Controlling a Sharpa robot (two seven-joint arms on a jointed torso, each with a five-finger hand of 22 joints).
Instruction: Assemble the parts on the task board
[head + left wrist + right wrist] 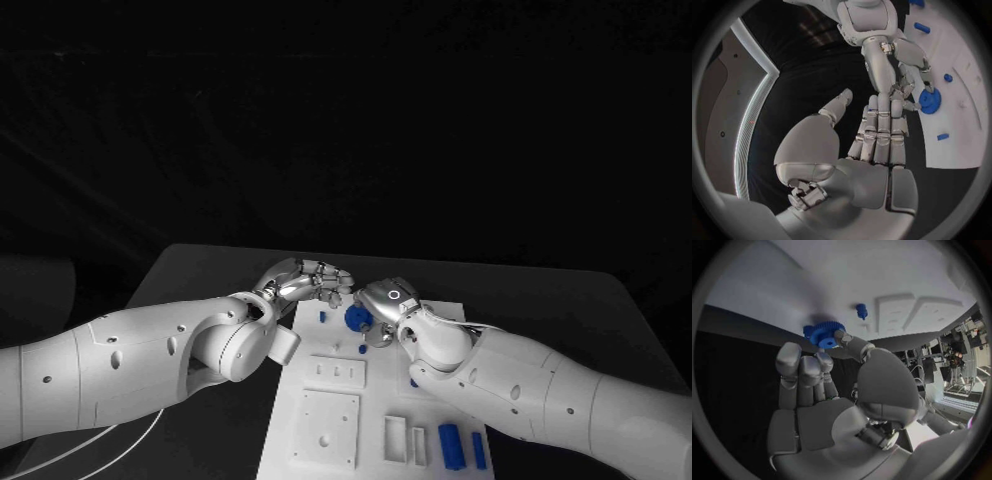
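Observation:
The white task board [289,440] lies in the middle of the black table. A blue gear [358,318] sits near its far end. My right hand [389,300] is right beside it and pinches the gear [825,334] between thumb and fingertips [807,362]; the left wrist view shows the gear [929,98] low against the board [967,125]. My left hand [303,280] hovers at the board's far left edge. Its fingers [882,130] are partly bent, the thumb is apart, and it holds nothing. Its fingertips come close to the right hand [907,70].
Small blue pegs [322,316] [362,348] stand on the board close to the gear. Two longer blue pieces [450,445] [479,450] lie at the board's near right corner, beside raised white plates [329,428]. Only the right forearm crosses the board, over its right side.

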